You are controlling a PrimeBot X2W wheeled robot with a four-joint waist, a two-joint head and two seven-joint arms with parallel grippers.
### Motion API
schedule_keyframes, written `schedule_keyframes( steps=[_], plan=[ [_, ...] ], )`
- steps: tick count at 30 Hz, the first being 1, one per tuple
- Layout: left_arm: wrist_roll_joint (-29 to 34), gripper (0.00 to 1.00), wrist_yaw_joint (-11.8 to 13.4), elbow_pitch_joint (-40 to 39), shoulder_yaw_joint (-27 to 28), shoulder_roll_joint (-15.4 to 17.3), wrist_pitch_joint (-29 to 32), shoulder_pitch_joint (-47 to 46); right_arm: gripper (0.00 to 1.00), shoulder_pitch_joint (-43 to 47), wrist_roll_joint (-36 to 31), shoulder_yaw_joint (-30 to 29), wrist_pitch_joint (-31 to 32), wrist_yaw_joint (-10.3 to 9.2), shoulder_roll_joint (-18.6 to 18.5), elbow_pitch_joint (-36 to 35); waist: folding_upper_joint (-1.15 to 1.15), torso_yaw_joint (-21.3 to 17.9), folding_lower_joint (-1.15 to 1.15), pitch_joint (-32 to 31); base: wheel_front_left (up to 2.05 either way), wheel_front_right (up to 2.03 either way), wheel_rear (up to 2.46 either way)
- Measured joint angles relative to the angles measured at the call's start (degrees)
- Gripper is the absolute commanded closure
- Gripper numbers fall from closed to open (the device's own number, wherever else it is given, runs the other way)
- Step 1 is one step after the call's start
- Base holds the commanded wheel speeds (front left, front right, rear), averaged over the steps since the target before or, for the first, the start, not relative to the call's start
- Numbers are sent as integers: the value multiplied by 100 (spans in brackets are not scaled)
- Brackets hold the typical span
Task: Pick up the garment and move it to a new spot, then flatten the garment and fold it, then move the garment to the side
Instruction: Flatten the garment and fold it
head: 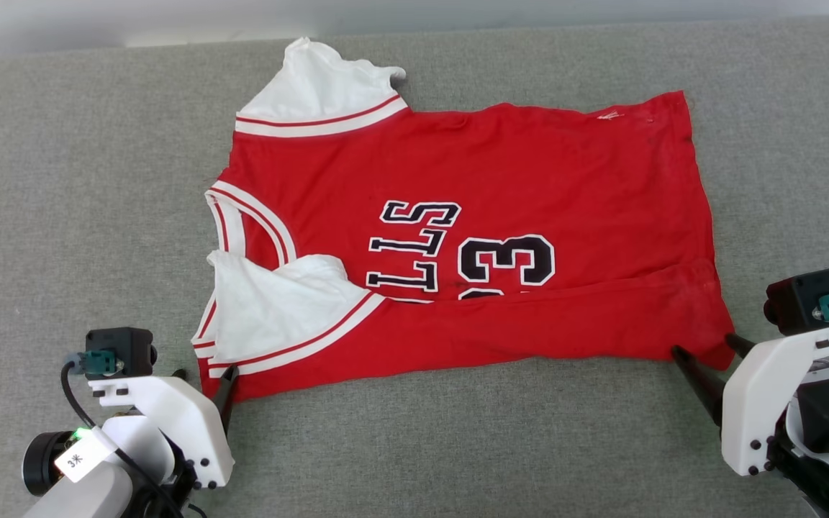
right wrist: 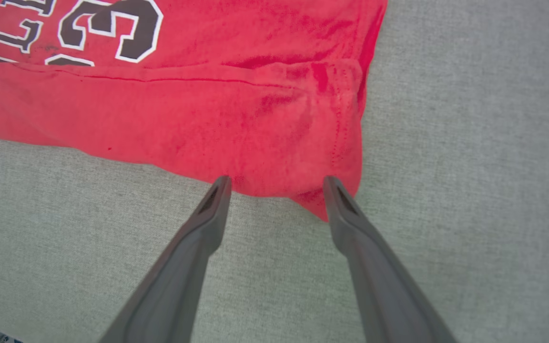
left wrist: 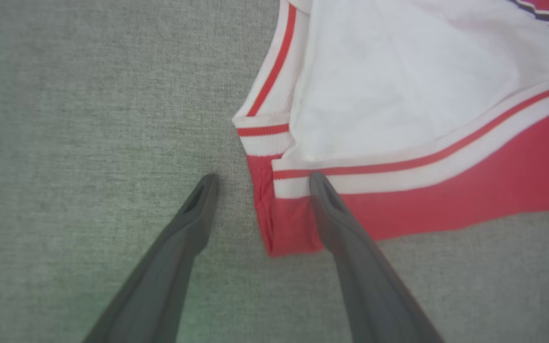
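Note:
The garment point(head: 494, 165), a red jersey with white sleeves and black "23" lettering, lies spread sideways on the grey cloth surface, collar to the left and hem to the right. Its near long edge is folded up over the front and covers part of the lettering. My left gripper point(head: 206, 374) is open at the near left corner. In the left wrist view the left gripper point(left wrist: 263, 177) straddles that corner of the garment point(left wrist: 446, 190), one finger over the red cloth. My right gripper point(head: 704, 344) is open at the near right hem corner. There the right gripper point(right wrist: 277, 178) has its tips at the garment's point(right wrist: 208, 109) edge, holding nothing.
The grey fabric surface point(head: 414, 446) stretches all around the garment, with broad bare strips at the front and on both sides. Its far edge meets a pale wall at the top of the head view.

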Motion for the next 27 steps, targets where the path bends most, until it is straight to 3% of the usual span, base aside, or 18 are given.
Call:
schedule_keyframes(
  steps=[3,4,5,11,17,27],
  plan=[
    [-94,0,-102,75,-32,-32,119,-61,0,1,-20,-49,23,0,11,-64,0,-31,0,81,0,0,0],
    [-144,73,-151,99,-43,-31,190,-93,0,1,-45,-62,23,0,11,-80,0,-38,0,99,0,0,0],
    [-182,100,-197,108,-49,-22,250,-113,0,1,-60,-78,21,0,11,-97,0,-45,0,112,0,0,0],
    [-240,100,-376,109,-110,-76,238,-129,0,-7,-129,-132,-11,0,1,-65,0,-30,0,85,0,0,0],
    [-104,100,-434,-242,-191,-43,154,-125,0,-93,-318,-248,-134,0,-94,417,0,125,1,33,0,0,0],
    [303,100,-285,-1139,-283,163,133,-259,0,-347,-651,-391,-157,0,-93,1199,0,398,1,117,0,0,0]
  ],
)
